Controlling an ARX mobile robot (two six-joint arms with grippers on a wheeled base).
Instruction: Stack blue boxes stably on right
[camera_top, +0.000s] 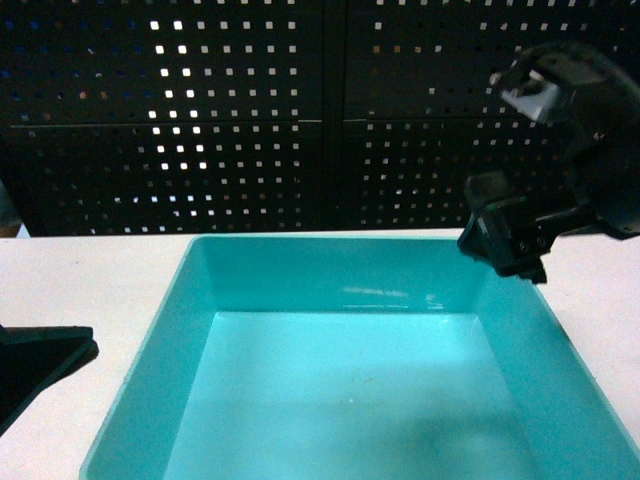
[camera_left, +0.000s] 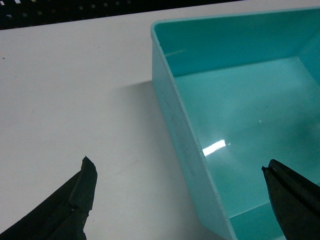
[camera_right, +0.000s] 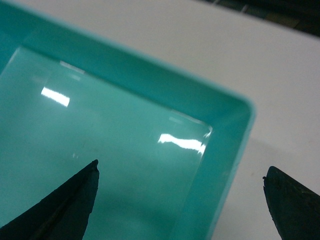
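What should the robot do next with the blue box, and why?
Probably lower both tools a little onto the box's side walls. The left tool is open, one finger over the table, the other over the inside of the box. The right tool is open astride the other wall the same way. Neither touches the box yet, so it cannot be lifted.

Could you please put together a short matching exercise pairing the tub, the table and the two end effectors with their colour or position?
Things:
1. tub
2. table
3. left end effector
4. right end effector

Descriptions:
A. white
B. open, astride the tub's left wall
C. turquoise, empty
D. open, astride the tub's right wall near a corner

Pairs: 1-C, 2-A, 3-B, 4-D
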